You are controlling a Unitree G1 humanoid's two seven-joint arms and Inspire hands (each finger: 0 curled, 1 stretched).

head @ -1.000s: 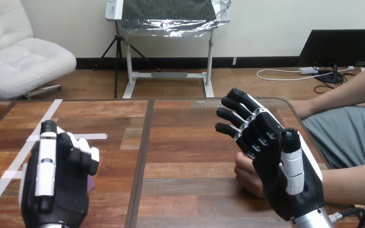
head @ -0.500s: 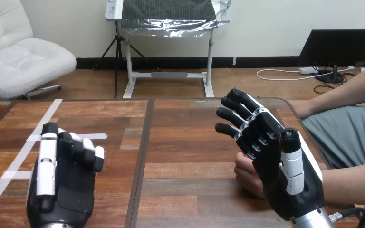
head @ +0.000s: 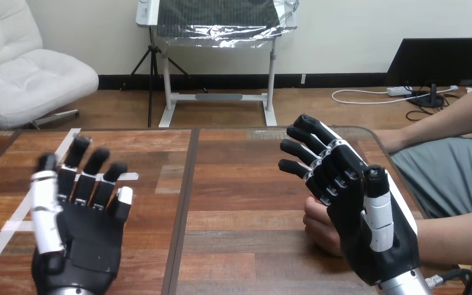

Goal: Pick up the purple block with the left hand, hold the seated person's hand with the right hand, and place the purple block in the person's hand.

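My left hand stands low at the table's left with its palm towards me and its fingers spread straight up, nothing in it. At the right my right hand is upright, fingers straight and slightly fanned, pointing away to the left. The person's hand rests on the table just behind and left of my right palm, touching or very close to it. My fingers are not curled round it. The person's forearm runs out to the right edge.
White tape strips cross the wooden table behind my left hand. A dark seam splits the tabletop down the middle. The person's other arm reaches in at the upper right, above the table's corner.
My left hand has gone from curled fingers to fingers spread straight, and a purple sliver beside it one second ago is gone from sight. My right hand and the person's hand have stayed put.
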